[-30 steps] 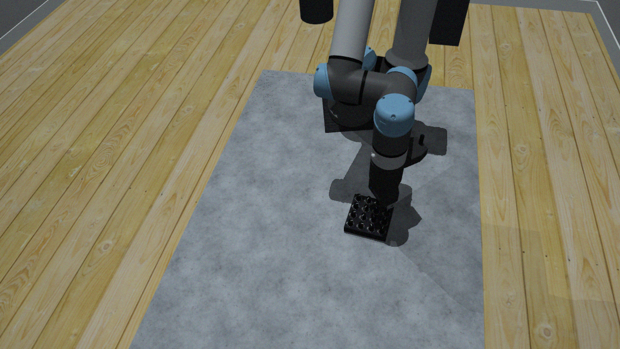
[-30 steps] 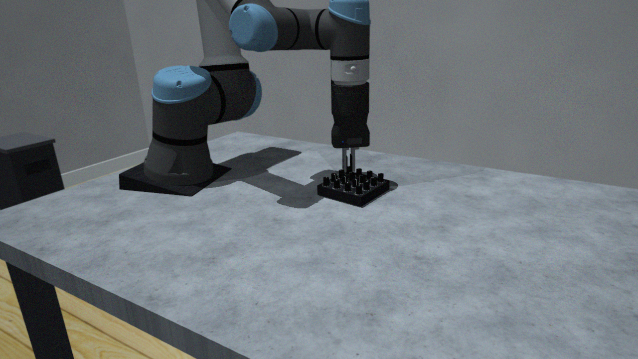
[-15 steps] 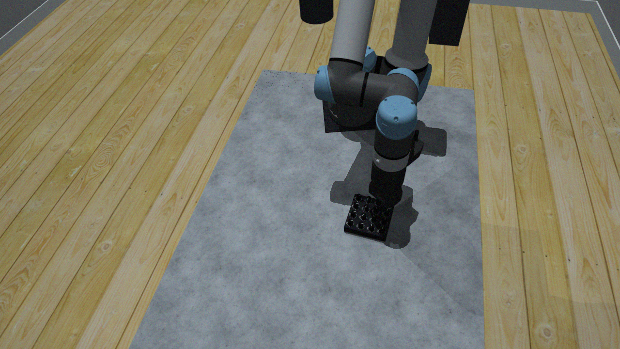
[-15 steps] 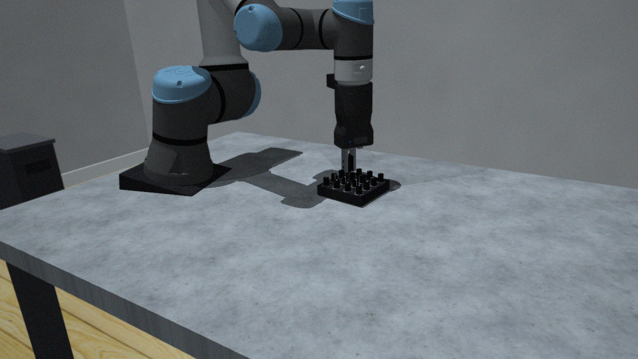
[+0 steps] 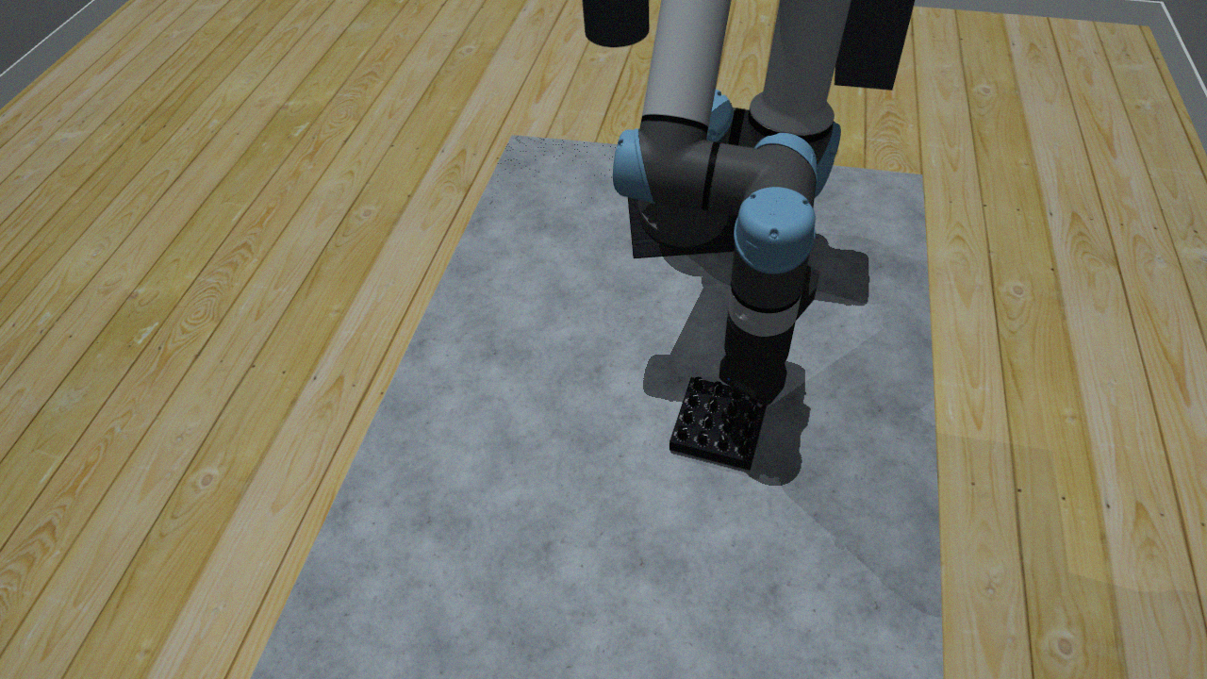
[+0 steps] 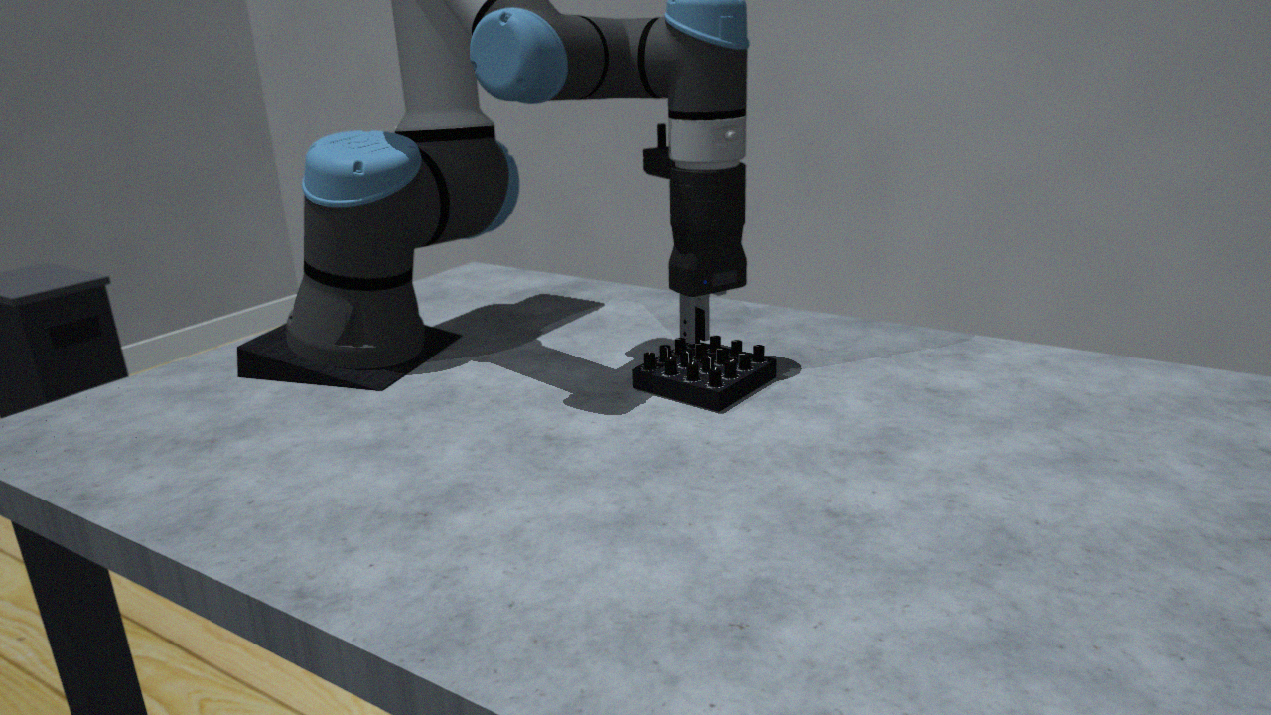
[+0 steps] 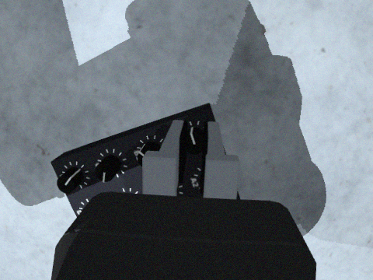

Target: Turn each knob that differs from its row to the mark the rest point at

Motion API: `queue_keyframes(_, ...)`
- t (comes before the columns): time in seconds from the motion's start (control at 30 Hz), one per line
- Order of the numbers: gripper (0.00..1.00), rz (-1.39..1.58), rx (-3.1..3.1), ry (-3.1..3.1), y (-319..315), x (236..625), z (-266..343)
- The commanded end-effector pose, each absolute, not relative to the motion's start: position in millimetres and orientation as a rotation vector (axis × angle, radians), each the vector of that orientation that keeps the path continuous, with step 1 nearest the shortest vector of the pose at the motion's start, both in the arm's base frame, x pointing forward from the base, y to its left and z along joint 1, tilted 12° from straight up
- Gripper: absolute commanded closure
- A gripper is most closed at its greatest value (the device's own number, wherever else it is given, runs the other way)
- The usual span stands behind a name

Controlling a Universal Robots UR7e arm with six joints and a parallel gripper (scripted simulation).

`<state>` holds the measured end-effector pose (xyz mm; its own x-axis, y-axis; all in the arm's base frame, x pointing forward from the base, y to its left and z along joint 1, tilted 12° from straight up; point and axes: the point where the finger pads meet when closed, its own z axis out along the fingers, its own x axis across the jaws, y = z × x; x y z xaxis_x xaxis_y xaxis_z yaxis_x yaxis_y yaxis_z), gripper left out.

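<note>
I bring my narrow pincer (image 5: 753,372) (image 6: 694,340) (image 7: 194,140) down over a black knob box (image 5: 709,458) (image 6: 679,386) (image 7: 91,149), a squat, square-cornered block that sits on a mottled gray, stone-like tabletop (image 5: 506,422) (image 6: 799,498) (image 7: 338,97). Short, round, dark knobs stand across its upper face. My pale, flat-sided fingers taper toward their tips beneath a matte black gripper body (image 6: 708,221) (image 7: 186,237).

Seen from above, knotty, yellow wooden planks (image 5: 210,338) stretch on both sides of the table, and my gripper body covers part of the box. The exterior view adds the box's sidewalls, a dark table leg (image 6: 79,613) and a boxy, dark cabinet (image 6: 62,333) at the left. Only the wrist view makes out white tick marks and pointer lines: one on the leftmost knob (image 7: 70,180) slants toward the picture's upper right, while its neighbor's (image 7: 109,168) runs toward the bottom.

My pincer stands slightly open, its fingertips on either side of a corner knob (image 7: 196,140) whose white line leans a little left of upright in that frame. Whether both tips press against it, I cannot tell.

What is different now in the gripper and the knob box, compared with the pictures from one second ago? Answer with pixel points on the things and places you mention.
The gripper (image 5: 747,406) (image 6: 695,340) (image 7: 194,140) turned counterclockwise, seen from above, and shifted slightly right in the top and exterior views. Whether it took hold of a knob or let one go, I cannot tell. The knob box (image 5: 711,457) (image 6: 677,388) (image 7: 121,176) stayed in place.
</note>
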<state>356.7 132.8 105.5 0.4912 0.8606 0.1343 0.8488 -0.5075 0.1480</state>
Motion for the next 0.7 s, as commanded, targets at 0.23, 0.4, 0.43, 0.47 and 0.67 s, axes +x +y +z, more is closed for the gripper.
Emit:
queue_keyframes(0.23, 0.7, 0.295, 2.641, 1.552, 132.8, 357.0, 105.9)
queue_keyframes(0.4, 0.7, 0.295, 2.641, 1.552, 132.8, 357.0, 105.9)
queue_keyframes(0.43, 0.7, 0.295, 2.641, 1.552, 132.8, 357.0, 105.9)
queue_keyframes(0.47, 0.7, 0.295, 2.641, 1.552, 132.8, 357.0, 105.9)
queue_keyframes(0.67, 0.54, 0.295, 2.641, 1.552, 132.8, 357.0, 105.9)
